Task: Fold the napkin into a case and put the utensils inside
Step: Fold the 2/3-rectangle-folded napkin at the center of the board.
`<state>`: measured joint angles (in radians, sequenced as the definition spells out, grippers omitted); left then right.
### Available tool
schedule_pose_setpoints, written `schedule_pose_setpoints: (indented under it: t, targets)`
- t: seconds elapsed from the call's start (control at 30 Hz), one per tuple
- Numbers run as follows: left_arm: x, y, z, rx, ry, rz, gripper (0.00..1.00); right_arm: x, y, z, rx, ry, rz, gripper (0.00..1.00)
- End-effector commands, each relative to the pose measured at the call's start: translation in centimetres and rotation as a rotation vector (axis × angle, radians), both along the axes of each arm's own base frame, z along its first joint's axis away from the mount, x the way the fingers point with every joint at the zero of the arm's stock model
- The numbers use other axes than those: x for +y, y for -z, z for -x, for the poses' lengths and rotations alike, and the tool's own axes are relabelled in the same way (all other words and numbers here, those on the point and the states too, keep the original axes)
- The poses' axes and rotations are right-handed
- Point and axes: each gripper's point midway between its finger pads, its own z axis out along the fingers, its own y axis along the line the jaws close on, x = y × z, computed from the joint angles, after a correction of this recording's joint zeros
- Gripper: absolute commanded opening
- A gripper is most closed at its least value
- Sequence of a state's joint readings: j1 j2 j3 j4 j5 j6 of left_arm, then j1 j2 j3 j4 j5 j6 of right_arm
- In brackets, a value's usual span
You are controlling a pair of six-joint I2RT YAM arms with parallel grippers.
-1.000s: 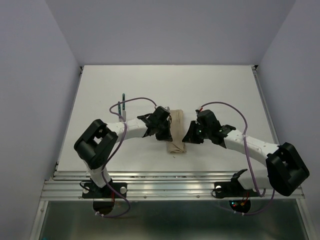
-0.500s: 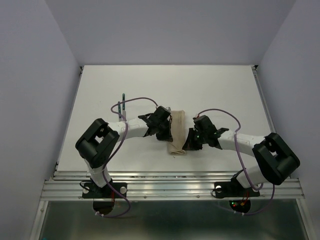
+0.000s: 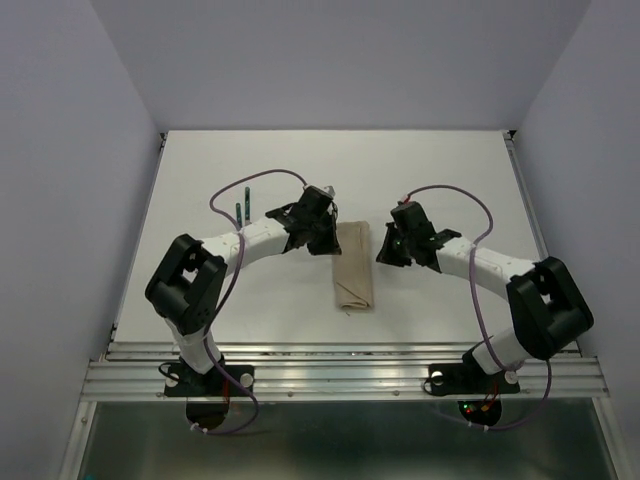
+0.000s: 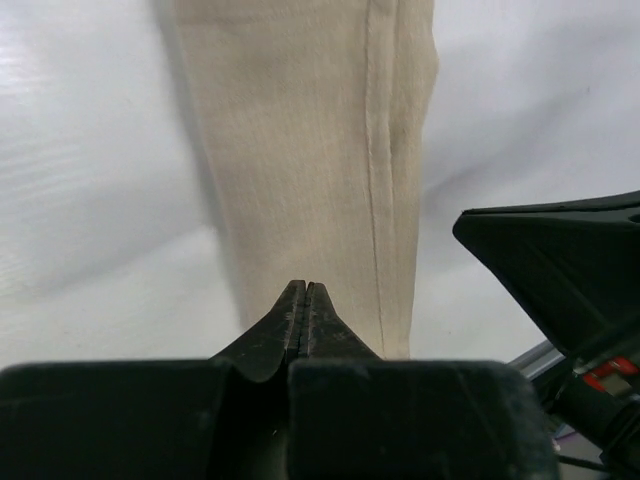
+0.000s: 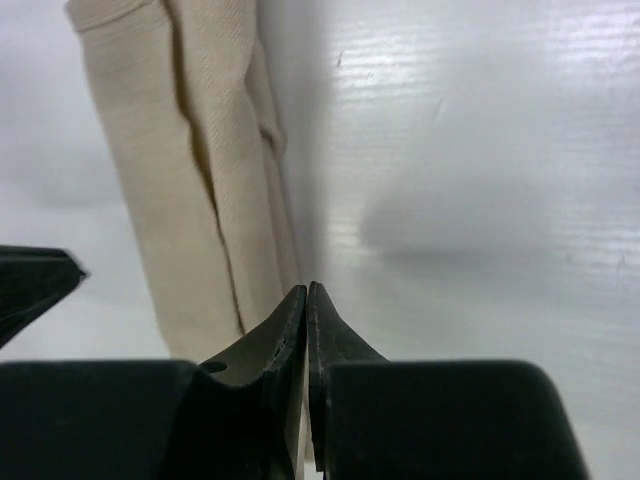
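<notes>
On the white table (image 3: 440, 170), the beige napkin (image 3: 352, 268) lies folded into a narrow flat case between the two arms, running lengthwise from far to near. We see the left gripper (image 3: 328, 243) at the far left corner of the cloth. In its wrist view, the left gripper (image 4: 303, 292) has its fingers pressed tight together with nothing visible between them. The case (image 4: 310, 150) stretches away beyond the tips, and a stitched hem runs along its length. The right gripper (image 3: 386, 252) sits just beside the case's right edge. In its own camera, the right gripper (image 5: 307, 292) shows only a hairline slit between the fingers and no cloth in it. The folded napkin (image 5: 190, 170) lies to the left of the tips, with bare tabletop to the right. The utensils (image 3: 243, 207), of which we make out only slim dark green handles, lie just beyond the left arm, well apart from the case and outside it.
</notes>
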<state>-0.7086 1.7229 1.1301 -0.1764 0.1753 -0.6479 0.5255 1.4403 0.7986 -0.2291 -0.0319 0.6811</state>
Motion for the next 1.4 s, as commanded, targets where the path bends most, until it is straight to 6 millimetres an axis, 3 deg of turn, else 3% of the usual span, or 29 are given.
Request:
schedule_pose_setpoints:
  t: [0.0, 0.13, 0.5, 0.8, 0.97, 1.07, 1.1, 1.17, 1.23, 1.37]
  targets:
    - [1.2, -1.4, -3.0, -0.052, -0.036, -0.021, 0.0, -0.1, 0.7, -2.7, -0.019, -0.006, 0.092, 0.09]
    - [1.4, -0.8, -4.7, -0.058, -0.046, -0.054, 0.0, 1.5, 0.7, -4.4, -0.022, -0.036, 0.07, 0.08]
    - [1.3, 2.4, -6.1, -0.017, -0.03, -0.106, 0.0, 4.3, 2.8, -3.3, 0.056, -0.076, -0.058, 0.06]
    - [1.1, 2.5, -6.9, -0.023, -0.013, -0.099, 0.0, 6.4, 4.0, -1.8, 0.117, -0.063, -0.138, 0.05]
    - [1.4, 1.3, -8.2, -0.051, -0.01, -0.094, 0.0, 8.2, 4.4, -0.6, 0.135, -0.041, -0.164, 0.05]
    - [2.1, 0.0, -8.8, -0.082, -0.016, -0.125, 0.0, 7.4, 3.6, -1.7, 0.088, 0.028, -0.147, 0.07]
    - [2.7, -2.9, -8.8, -0.146, -0.013, -0.125, 0.0, 4.3, 2.9, -2.5, 0.044, 0.082, -0.091, 0.14]
    - [2.7, -3.7, -8.6, -0.164, -0.006, -0.119, 0.0, 3.6, 2.1, -2.8, 0.027, 0.094, -0.091, 0.15]
    - [2.6, -4.3, -8.3, -0.177, 0.001, -0.119, 0.01, 1.5, 2.1, -3.3, 0.019, 0.125, -0.075, 0.2]
    - [1.5, -4.8, -7.2, -0.199, 0.032, -0.151, 0.34, -1.2, 1.1, -4.1, 0.006, 0.135, -0.104, 0.3]
